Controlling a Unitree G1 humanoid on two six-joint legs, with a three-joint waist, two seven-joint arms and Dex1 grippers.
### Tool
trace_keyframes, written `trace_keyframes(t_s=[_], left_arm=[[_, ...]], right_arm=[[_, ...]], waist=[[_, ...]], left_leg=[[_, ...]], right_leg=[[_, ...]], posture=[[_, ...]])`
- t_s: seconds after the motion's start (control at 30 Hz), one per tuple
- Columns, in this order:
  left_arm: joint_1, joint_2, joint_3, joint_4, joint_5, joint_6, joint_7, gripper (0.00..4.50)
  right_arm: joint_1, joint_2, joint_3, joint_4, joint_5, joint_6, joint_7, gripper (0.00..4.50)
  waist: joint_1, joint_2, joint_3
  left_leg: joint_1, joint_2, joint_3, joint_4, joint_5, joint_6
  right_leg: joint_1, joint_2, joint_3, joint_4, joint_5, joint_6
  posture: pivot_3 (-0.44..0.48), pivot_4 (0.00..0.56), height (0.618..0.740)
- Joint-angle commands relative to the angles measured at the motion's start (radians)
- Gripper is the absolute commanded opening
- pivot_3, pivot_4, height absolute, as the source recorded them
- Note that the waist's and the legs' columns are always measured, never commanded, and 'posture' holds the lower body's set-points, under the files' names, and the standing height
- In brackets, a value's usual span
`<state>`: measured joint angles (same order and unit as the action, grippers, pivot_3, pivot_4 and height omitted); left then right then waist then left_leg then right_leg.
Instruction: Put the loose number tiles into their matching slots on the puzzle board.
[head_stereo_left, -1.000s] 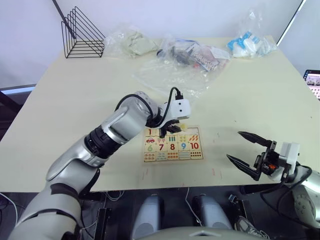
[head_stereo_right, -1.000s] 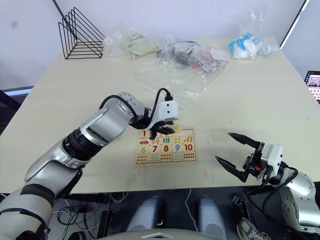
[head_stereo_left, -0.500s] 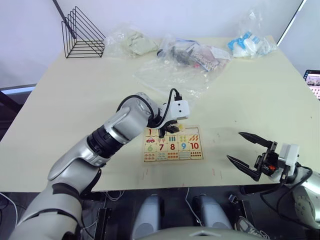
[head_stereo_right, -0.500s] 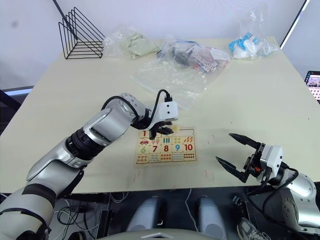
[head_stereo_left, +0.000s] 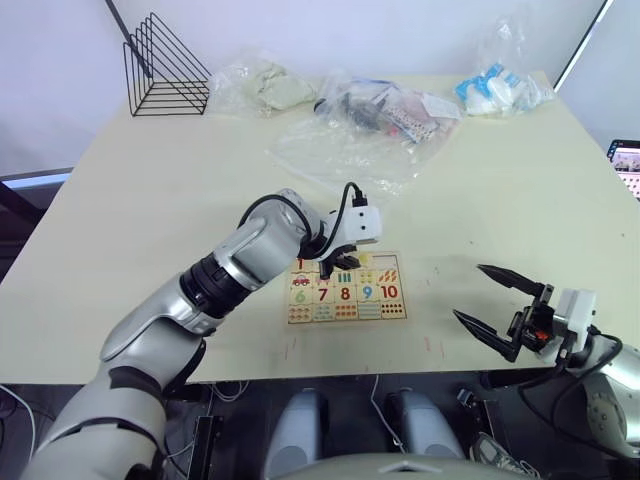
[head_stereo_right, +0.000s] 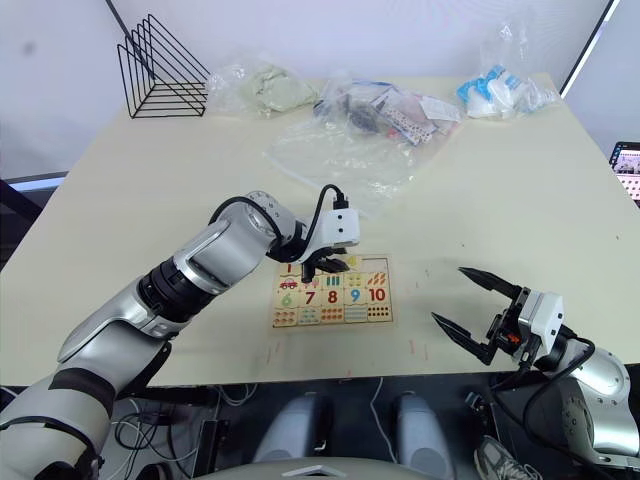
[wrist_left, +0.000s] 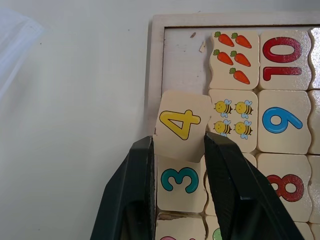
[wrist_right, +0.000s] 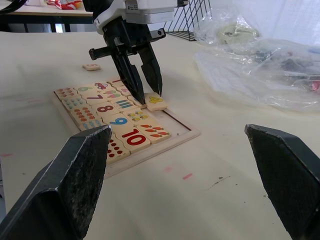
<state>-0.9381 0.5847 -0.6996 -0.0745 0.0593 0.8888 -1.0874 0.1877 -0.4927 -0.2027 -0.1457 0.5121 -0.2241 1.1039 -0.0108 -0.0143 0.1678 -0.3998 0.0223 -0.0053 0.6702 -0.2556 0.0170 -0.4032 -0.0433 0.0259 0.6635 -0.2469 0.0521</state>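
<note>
Wooden puzzle board lies near the front edge of your cream table in the head views, with the left gripper reaching down over its far row. Your right gripper hangs off to the right of the board, well apart from it, fingers spread wide with nothing between them. Plastic bags and a black wire rack sit toward the far side of the table.

Your left wrist view shows the two black fingers pinching the yellow 4 tile, which sits tilted, overlapping the 3 tile, beside the bees tile and an open slot at the board's corner.

Your right wrist view shows the 4 tile resting crooked on the board's far edge under the left gripper, and one small loose tile lying on the table beyond the board.
</note>
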Motion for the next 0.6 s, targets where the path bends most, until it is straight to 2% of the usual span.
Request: trace_keyframes(t_s=[0.03,0.6], left_arm=[[-0.006,-0.008,0.012,-0.010,0.012,-0.011,0.003,0.92],[0.000,-0.027,0.013,0.010,0.027,-0.020,0.003,0.92]], right_arm=[[0.002,0.001,-0.004,-0.010,0.006,-0.023,-0.004,4.50],[0.008,0.002,0.000,-0.003,-0.002,-0.040,-0.009,4.50]], waist=[[0.000,0.000,0.000],[0.000,0.000,0.000]], left_leg=[[0.000,0.000,0.000,0.000,0.000,0.000],[0.000,0.000,0.000,0.000,0.000,0.000]], right_leg=[[0.000,0.000,0.000,0.000,0.000,0.000],[0.000,0.000,0.000,0.000,0.000,0.000]], posture=[[0.000,0.150,0.740],[0.000,0.150,0.740]])
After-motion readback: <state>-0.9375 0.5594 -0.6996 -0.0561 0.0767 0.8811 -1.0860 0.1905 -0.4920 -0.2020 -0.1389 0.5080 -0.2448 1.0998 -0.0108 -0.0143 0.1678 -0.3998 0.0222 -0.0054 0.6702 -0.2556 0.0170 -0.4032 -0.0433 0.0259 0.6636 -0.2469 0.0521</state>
